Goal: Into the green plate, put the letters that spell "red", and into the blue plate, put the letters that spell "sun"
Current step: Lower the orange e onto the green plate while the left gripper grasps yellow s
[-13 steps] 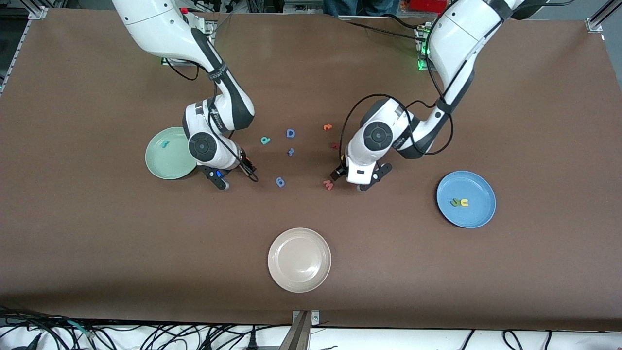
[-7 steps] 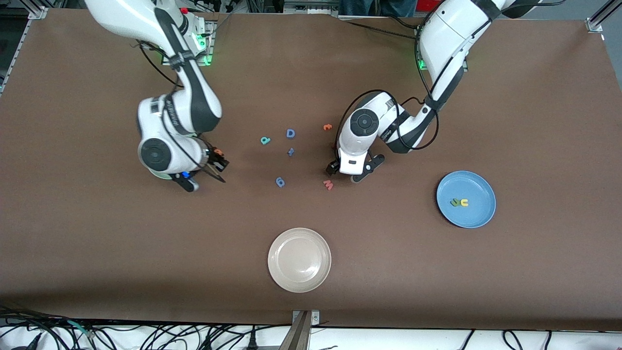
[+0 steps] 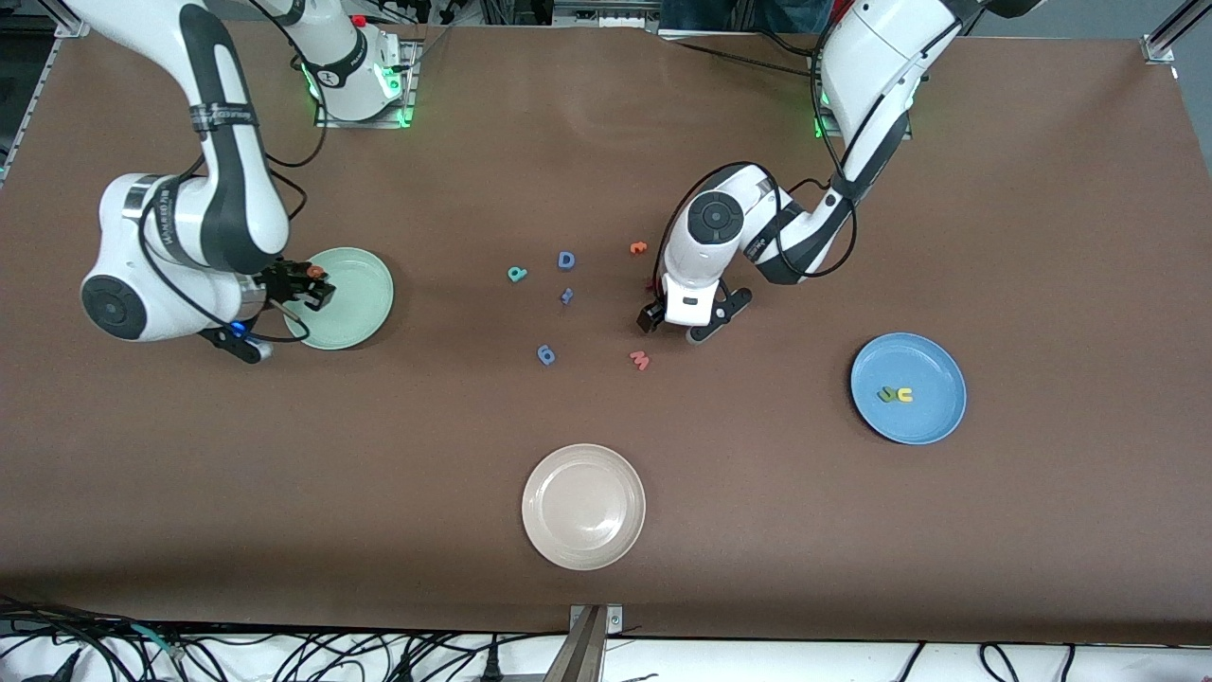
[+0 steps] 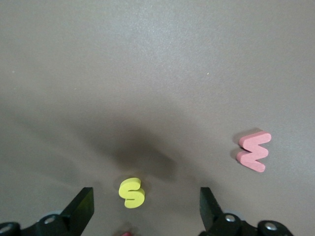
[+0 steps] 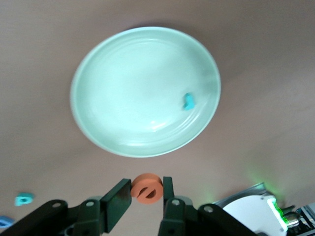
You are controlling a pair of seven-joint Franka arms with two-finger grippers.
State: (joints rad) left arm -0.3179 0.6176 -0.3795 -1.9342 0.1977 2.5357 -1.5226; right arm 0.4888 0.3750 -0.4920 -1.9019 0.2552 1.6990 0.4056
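Observation:
My right gripper (image 3: 308, 284) is shut on the orange e (image 5: 146, 189) and hangs over the rim of the green plate (image 3: 355, 308) at the right arm's end. A teal r (image 5: 188, 102) lies in that plate. The teal d (image 3: 516, 274) lies on the table near the middle. My left gripper (image 4: 146, 199) is open and low over the table, one finger on each side of the yellow s (image 4: 131, 192), touching nothing. The front view hides the s under that hand (image 3: 684, 305). The blue plate (image 3: 933, 417) holds the olive n (image 3: 886, 394) and the yellow u (image 3: 905, 394).
A pink w (image 3: 640, 360) lies close to the left gripper, nearer the camera. An orange t (image 3: 639, 248), a dark red letter (image 3: 651, 282), a blue D (image 3: 566, 260) and two small blue letters (image 3: 546, 354) are scattered mid-table. A cream plate (image 3: 583, 507) sits near the front edge.
The right arm has swung toward its own end of the table, carrying the orange e to the green plate's rim. The left gripper has shifted away from the camera, over the yellow s.

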